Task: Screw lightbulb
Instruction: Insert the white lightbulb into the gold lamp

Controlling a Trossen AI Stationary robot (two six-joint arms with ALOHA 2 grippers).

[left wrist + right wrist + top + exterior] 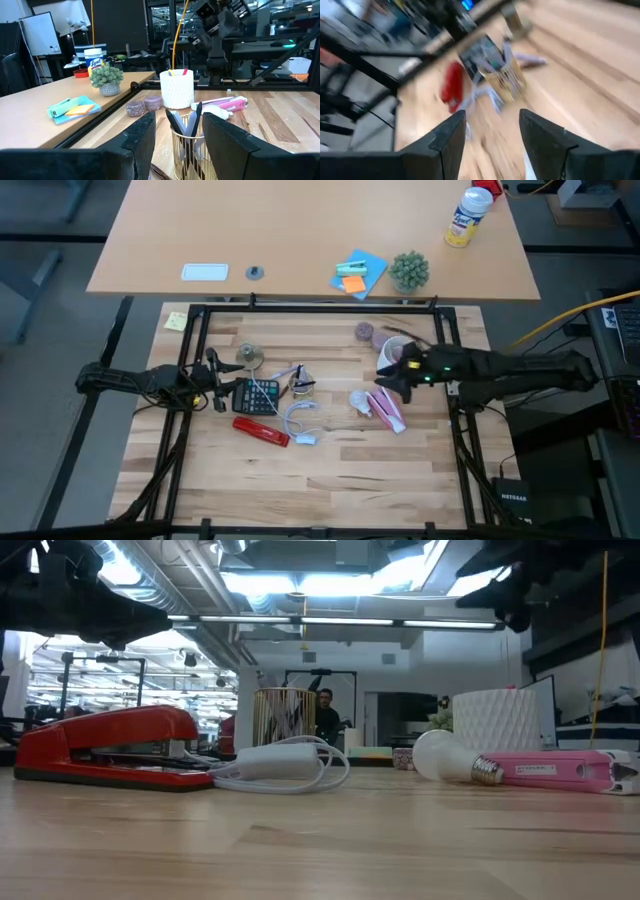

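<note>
The lightbulb [445,755] is small, round and frosted white. It lies on its side on the table, its silvery screw end [487,772] toward a pink flat tool [565,770]; in the high view the lightbulb [360,402] sits right of centre. My right gripper [388,385] hangs open above the table just beyond the bulb, and its wrist view shows nothing between the fingers [490,135]. My left gripper [215,380] stands open and level at the table's left, facing a gold wire pen holder [190,132].
A red stapler [262,430], a calculator [258,395], a looped white cable [300,420] and the pen holder [300,385] crowd the middle. A white cup [395,352] stands under the right arm. A round silvery piece [248,355] lies far left. The near half shows bare wood.
</note>
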